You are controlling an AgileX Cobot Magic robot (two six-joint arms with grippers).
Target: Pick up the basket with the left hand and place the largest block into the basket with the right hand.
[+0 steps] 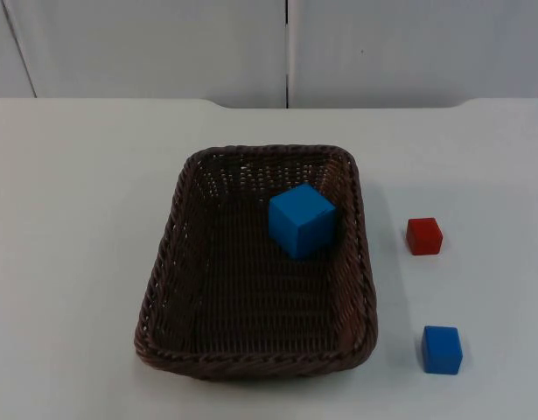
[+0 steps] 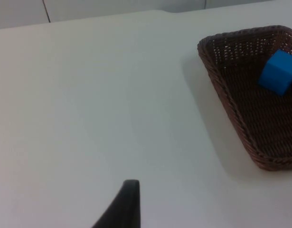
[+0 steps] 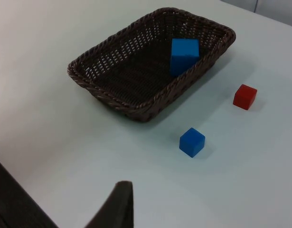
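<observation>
Big blue block [image 1: 302, 220] sitting in basket [image 1: 164, 262] on counter [image 1: 67, 219], small blue [image 1: 442, 349] & red [image 1: 423, 235] blocks lying beside it, my left tool [image 2: 122, 206] & right tool [image 3: 115, 204] hanging over bare counter, can't tell grip state on either.

Open white table [image 1: 76, 262] left of the wicker basket [image 1: 164, 262]; on its right, small red block [image 1: 423, 236] and small blue block [image 1: 442, 349] stand well apart, near its wall.

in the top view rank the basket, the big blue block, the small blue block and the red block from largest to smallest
1. basket
2. big blue block, inside the basket
3. small blue block
4. red block; only slightly smaller-looking, and farther from the camera, so unsure.
</observation>
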